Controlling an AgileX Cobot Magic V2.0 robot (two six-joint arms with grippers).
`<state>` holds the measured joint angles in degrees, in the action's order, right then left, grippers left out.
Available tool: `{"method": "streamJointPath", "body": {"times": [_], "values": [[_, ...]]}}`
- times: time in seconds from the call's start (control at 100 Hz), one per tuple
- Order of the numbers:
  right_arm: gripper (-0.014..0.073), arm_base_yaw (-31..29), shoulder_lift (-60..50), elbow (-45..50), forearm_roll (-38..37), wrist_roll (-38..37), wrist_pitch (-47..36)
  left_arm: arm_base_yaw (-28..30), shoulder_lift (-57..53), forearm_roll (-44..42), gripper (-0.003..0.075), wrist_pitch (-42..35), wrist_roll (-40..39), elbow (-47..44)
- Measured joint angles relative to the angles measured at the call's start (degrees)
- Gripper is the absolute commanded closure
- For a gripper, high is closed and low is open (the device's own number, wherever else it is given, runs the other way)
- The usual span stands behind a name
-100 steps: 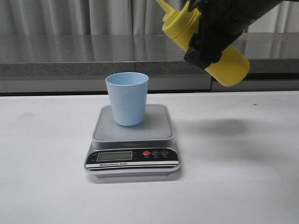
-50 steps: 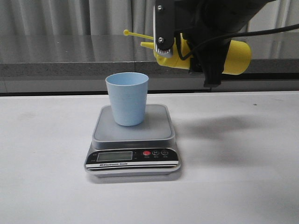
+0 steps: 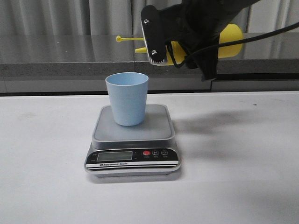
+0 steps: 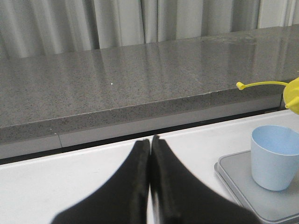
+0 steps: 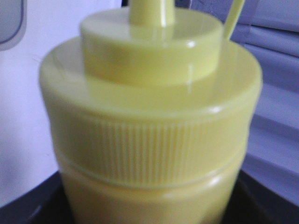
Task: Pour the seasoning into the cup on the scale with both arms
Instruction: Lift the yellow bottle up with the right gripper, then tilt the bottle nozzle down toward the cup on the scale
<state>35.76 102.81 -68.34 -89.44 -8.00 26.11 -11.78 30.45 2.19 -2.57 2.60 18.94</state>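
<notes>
The pale blue cup (image 3: 127, 98) stands upright on the grey scale (image 3: 132, 140). My right gripper (image 3: 198, 44) is shut on the yellow seasoning bottle (image 3: 230, 41) and holds it about level in the air, up and to the right of the cup. Its nozzle (image 3: 139, 50) points left, with the tethered cap (image 3: 119, 39) hanging out past it. The bottle fills the right wrist view (image 5: 149, 112). My left gripper (image 4: 150, 140) is shut and empty, high over the table left of the scale (image 4: 243, 186). The cup (image 4: 275, 156) shows there too.
A grey stone ledge (image 3: 56, 58) runs along the back of the white table (image 3: 233, 177), with curtains behind it. The right arm's black module (image 3: 156, 35) hangs above the scale's right side.
My right gripper has tilted the bottle from nozzle-up to about level and carried it left, so the nozzle now points toward the space above the cup. Cup and scale have not moved.
</notes>
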Motion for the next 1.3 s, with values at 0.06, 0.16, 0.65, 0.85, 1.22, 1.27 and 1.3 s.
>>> {"method": "streamJointPath", "body": {"times": [0.06,0.16,0.65,0.85,1.22,1.27,1.3], "values": [[0.0529,0.0,0.0,0.0,-1.25,0.0,0.0,0.0,0.0,0.0,0.0738,0.0,0.0,0.0],[0.0529,0.0,0.0,0.0,-3.12,0.0,0.0,0.0,0.0,0.0,0.0738,0.0,0.0,0.0],[0.0529,0.0,0.0,0.0,-4.91,-5.54,0.0,0.0,0.0,0.0,0.0738,0.0,0.0,0.0],[0.0529,0.0,0.0,0.0,-4.64,-23.29,0.0,0.0,0.0,0.0,0.0738,0.0,0.0,0.0],[0.0529,0.0,-2.47,0.0,-4.31,-50.57,2.5,0.0,0.0,0.0,0.0738,0.0,0.0,0.0],[0.0529,0.0,-3.24,0.0,-4.21,-52.13,2.5,0.0,0.0,0.0,0.0738,0.0,0.0,0.0],[0.0529,-0.11,-3.57,0.0,-4.08,-52.75,2.37,0.0,0.0,0.0,0.0738,0.0,0.0,0.0]]}}
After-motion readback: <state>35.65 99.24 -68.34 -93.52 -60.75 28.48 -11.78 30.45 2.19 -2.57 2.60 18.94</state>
